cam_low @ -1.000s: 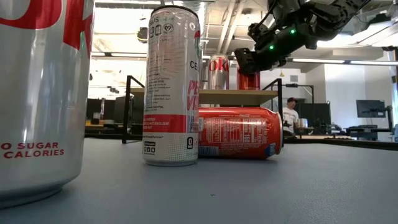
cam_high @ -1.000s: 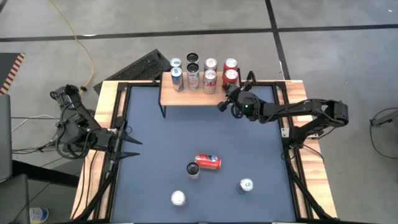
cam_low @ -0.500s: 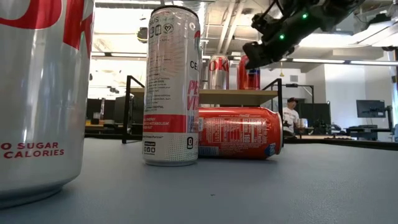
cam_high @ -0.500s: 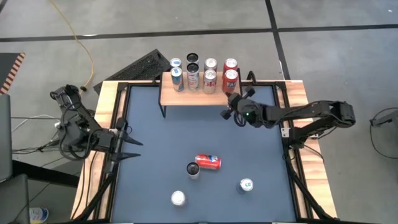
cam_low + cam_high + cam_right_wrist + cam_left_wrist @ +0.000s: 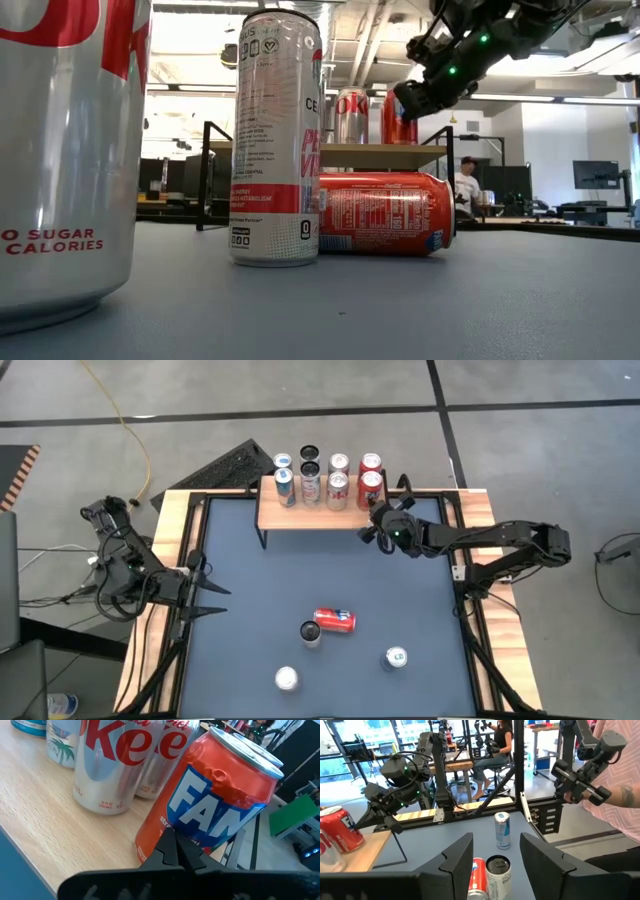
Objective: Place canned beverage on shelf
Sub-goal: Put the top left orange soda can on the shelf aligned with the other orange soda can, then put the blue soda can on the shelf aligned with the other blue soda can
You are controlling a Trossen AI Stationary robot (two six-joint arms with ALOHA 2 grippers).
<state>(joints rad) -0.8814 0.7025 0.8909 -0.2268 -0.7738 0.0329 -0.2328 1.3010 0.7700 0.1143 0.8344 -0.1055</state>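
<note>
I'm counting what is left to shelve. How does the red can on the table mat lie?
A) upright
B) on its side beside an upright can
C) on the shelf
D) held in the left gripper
B: the red can lies on its side, next to an upright can.

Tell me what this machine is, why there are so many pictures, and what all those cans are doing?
It is a robot with two dark arms at a table. One camera looks down from above, one sits low on the table, and one rides on each wrist.

The right gripper is pinched shut and holds nothing. It hovers by the wooden shelf, right next to a dented orange can standing there among other cans. The left gripper waits at the table's left edge, holding nothing.

Four cans are not yet on the shelf, out on the dark table: a red can lying on its side, a tall can standing against it, a blue one and a silver one.
</note>
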